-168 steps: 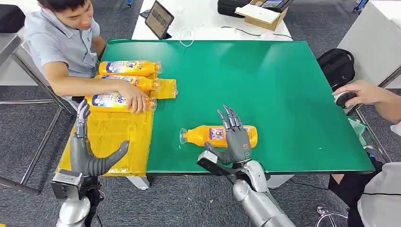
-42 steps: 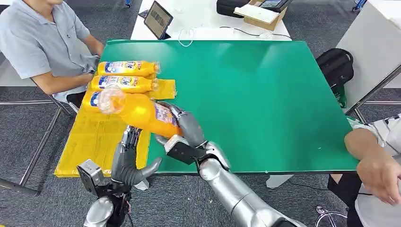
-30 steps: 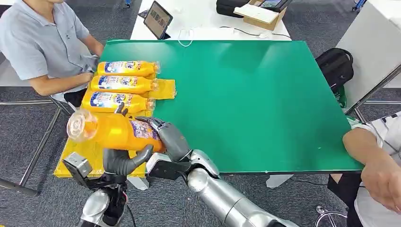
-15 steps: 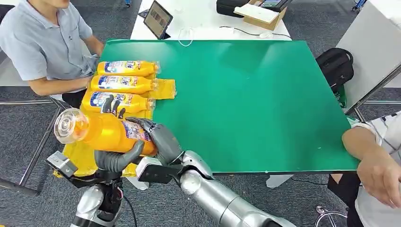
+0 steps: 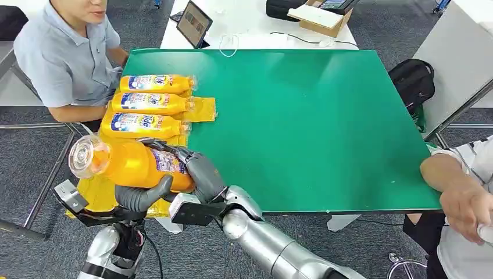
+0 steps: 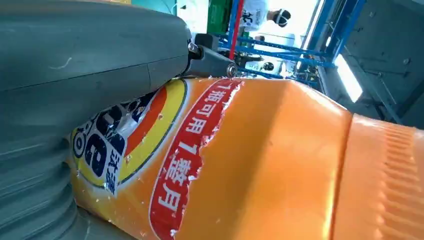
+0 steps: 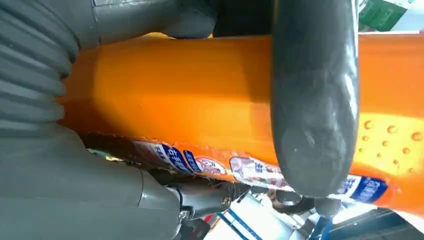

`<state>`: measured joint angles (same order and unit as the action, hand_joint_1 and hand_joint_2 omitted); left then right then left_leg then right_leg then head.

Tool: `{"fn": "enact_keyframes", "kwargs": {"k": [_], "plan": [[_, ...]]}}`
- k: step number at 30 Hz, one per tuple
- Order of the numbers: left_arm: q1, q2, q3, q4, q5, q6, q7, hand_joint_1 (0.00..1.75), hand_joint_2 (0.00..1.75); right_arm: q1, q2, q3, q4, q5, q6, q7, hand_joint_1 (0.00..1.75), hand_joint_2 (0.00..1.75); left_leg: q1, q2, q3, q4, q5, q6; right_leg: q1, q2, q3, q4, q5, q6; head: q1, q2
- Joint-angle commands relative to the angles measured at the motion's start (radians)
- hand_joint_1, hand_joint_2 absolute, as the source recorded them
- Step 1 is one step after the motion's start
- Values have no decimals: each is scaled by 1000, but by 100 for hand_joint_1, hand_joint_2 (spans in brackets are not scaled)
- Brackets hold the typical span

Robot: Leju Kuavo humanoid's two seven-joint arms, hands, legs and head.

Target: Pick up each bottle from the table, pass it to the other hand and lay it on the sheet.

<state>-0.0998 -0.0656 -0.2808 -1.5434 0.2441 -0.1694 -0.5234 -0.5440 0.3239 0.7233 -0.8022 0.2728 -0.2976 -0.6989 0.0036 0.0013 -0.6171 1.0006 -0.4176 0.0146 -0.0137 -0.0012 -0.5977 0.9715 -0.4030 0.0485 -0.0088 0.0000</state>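
Nearest the robot, the left hand (image 5: 138, 196) cups the orange bottle (image 5: 131, 164) from beneath, its thick thumb curled up around the near side, while the right hand (image 5: 197, 171) wraps the base end from the right, so both hold the same bottle at once, held level over the near part of the yellow sheet (image 5: 102, 195) with its clear cap end pointing left past the sheet's edge. In the left wrist view the bottle (image 6: 260, 160) shows a glossy printed label and a ribbed patch of moulded plastic away from the grey hand (image 6: 75, 75); in the right wrist view a dark finger crosses the smooth orange wall (image 7: 175, 85) next to a dimpled patch. The bottle looks full and so fairly heavy for its size, with a stiff but slightly yielding wall and a slick label, so the surest hold is judged to be around the broad middle of the body, fingers wrapping the label zone and thumb opposite, not the narrow neck. Its rounded sides may let it roll once laid down. Further on, three like bottles (image 5: 143, 124) lie side by side on the sheet's far part, caps to the right, at the left edge of the green worktop (image 5: 314, 122). A seated person (image 5: 64, 58) waits beyond them.
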Motion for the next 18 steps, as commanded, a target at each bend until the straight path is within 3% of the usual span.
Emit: {"fn": "enact_keyframes", "kwargs": {"k": [1,6,11,15,18], "plan": [[-57,25,-39,86,24,-84,31,175,175,-48,-21,70,45,23,-69,1,0,175,0,-1,2,-1,0,0,0,-1,3,0,-1,-1,0,0],[-68,16,-7,117,8,-38,45,175,175,-39,-16,29,17,26,-148,1,0,175,1,-2,7,0,-2,-1,1,-2,8,0,-3,-3,0,0],[-81,14,5,122,-29,13,40,175,175,-39,-15,26,17,35,-153,1,0,175,0,-1,2,-1,0,0,0,-1,2,0,-1,-1,0,0],[-136,-14,70,182,-119,230,38,175,175,-46,-5,36,32,131,-235,1,0,175,1,-1,7,1,-3,-1,1,-1,8,2,-4,-3,0,0],[-193,-30,137,248,-124,337,43,175,175,-52,16,26,57,165,-249,6,0,175,0,-1,2,0,0,-1,0,-1,3,1,-1,-1,0,0]]}}
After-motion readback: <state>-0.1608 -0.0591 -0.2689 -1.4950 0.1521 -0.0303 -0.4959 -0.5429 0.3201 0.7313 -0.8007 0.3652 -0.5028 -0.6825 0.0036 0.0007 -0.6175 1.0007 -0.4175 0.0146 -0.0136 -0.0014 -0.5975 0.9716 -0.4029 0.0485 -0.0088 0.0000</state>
